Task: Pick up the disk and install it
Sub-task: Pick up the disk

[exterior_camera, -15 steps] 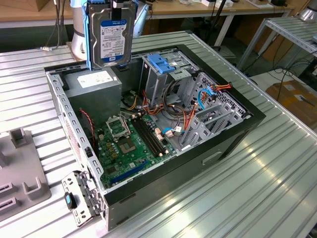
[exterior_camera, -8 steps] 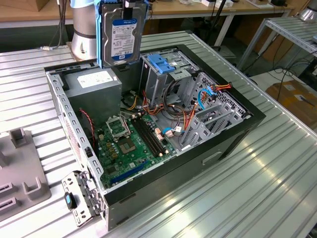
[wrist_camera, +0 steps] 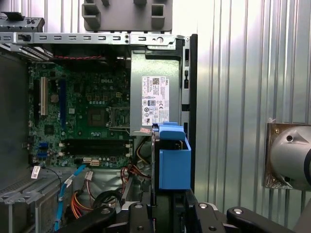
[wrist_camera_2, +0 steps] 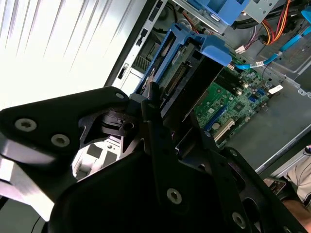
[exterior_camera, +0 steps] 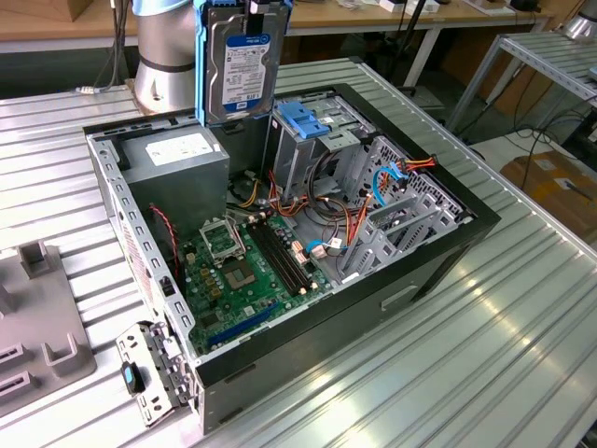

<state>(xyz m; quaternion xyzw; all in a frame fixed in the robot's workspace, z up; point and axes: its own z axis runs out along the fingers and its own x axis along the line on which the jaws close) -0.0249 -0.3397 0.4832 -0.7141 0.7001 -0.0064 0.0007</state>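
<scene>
The robot's pincer (wrist_camera_2: 172,116) is clenched on the disk (exterior_camera: 241,58), holding it upright above the far end of the open computer case (exterior_camera: 420,271) on the tabletop (exterior_camera: 485,373). Pick-up appears complete; installing likely calls for squaring its blue rails with the drive cage (exterior_camera: 312,154).

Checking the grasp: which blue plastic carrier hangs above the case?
The disk, its blue frame around a labelled silver drive, held upright in the pincer; the empty light-blue bracket sits on the drive cage.
</scene>
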